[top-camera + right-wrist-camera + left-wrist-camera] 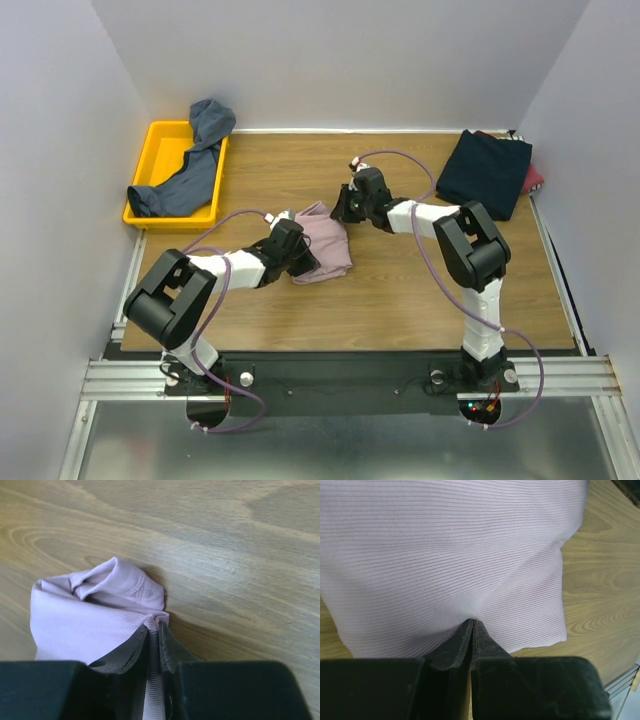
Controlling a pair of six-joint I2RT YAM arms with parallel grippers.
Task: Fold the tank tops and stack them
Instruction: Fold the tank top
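The dusty pink tank top (pixel 328 245) lies bunched in the middle of the table. My left gripper (pixel 303 261) is at its near left edge and is shut on the ribbed pink cloth (pixel 445 555), which puckers at the fingertips (pixel 472 622). My right gripper (pixel 341 209) is at its far edge, shut on a fold of the pink cloth (pixel 75 620) that runs between the jaws (pixel 154 626). The slate blue-grey tank top (pixel 192 170) hangs over the yellow tray. The dark navy tank top (pixel 485 172) lies folded at the back right, with a red one (pixel 534 179) partly hidden under it.
The yellow plastic tray (pixel 150 150) stands at the back left corner. White walls close in the table on three sides. Bare wood (pixel 420 290) lies between the pink top and the near edge.
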